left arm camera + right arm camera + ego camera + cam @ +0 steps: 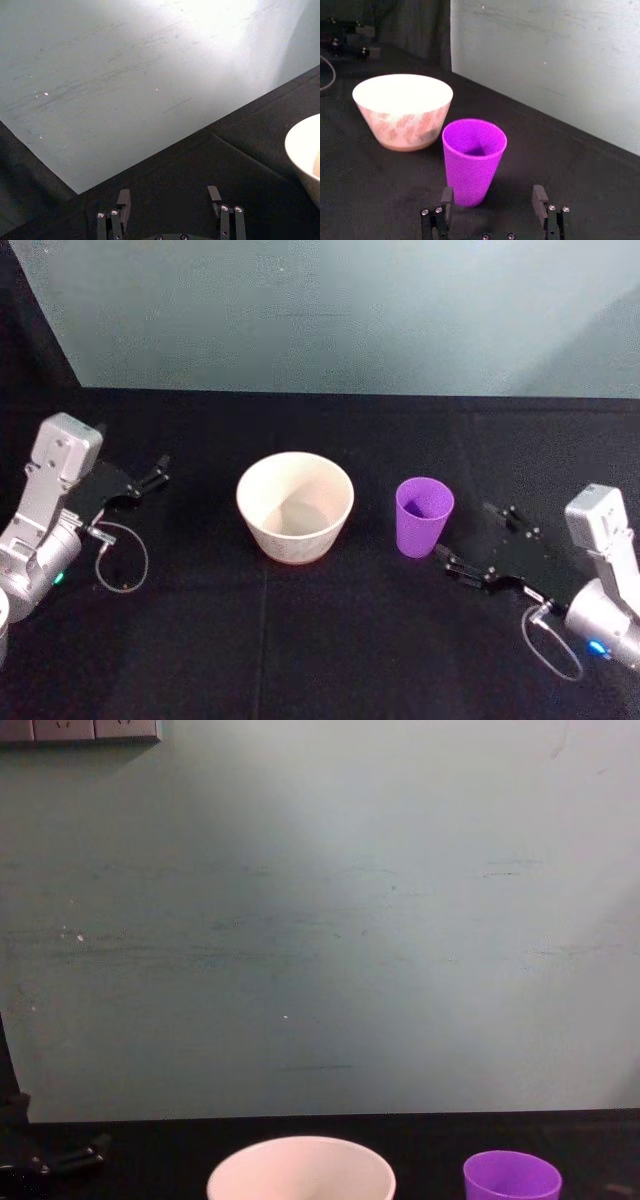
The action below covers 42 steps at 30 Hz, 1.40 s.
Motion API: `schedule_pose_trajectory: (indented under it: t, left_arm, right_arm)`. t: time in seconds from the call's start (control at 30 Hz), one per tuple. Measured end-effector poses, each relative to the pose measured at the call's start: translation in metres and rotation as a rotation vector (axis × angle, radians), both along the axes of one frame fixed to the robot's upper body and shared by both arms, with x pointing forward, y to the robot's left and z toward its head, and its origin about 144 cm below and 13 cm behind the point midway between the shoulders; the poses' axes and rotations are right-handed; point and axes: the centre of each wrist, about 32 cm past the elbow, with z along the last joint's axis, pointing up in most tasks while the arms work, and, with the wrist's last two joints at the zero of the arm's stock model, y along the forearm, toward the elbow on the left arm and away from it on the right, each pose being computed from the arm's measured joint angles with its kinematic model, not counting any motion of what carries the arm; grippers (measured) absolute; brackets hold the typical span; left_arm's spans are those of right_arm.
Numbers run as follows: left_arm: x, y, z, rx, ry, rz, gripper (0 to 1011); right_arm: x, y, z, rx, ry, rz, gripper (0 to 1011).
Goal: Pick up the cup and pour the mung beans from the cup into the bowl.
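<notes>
As the right tool (492, 192) gapes at the cup (472, 160), the bowl (402, 112) shows pink.

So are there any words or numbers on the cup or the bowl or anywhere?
No text can be read anywhere.
The cup: plain purple, no writing.
The bowl: only a faint pink pattern on its side, no letters.
The left gripper and the right gripper, both open: no labels to read.
The wall and the black table: no signs.
</notes>
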Motion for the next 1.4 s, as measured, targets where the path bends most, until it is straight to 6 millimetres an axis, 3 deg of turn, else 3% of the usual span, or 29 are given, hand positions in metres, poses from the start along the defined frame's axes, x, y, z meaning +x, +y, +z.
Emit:
schedule_pose_trajectory:
  t: [0.5,1.4]
  left_arm:
    - [0.000,0.000,0.000,0.000,0.000,0.000,1000]
    - [0.000,0.000,0.000,0.000,0.000,0.000,1000]
  right_arm:
    - [0.028,0.022,0.000,0.069,0.024,0.021,1000]
    - [0.047,0.046,-0.007,0.119,0.066,0.033,1002]
